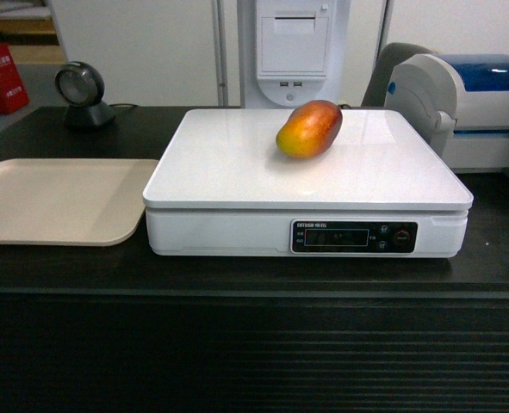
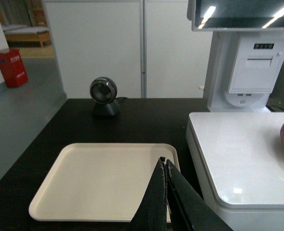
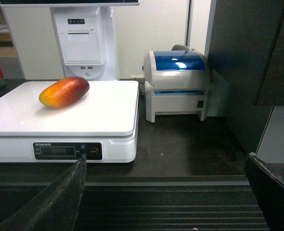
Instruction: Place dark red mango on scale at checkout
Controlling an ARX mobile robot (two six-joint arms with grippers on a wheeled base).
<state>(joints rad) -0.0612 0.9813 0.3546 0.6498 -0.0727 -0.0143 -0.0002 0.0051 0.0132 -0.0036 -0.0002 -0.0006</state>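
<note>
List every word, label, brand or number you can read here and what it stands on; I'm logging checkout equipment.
No text reads clearly.
Scale front display panel: a small brand mark and button labels, too blurred to read.
Red box on the floor at far left: white characters, too small to read.
Terminal behind the scale: a dark label strip above its paper slot, illegible.
White-and-blue printer: no readable marking.
Red-orange and yellow mango: no sticker visible.
</note>
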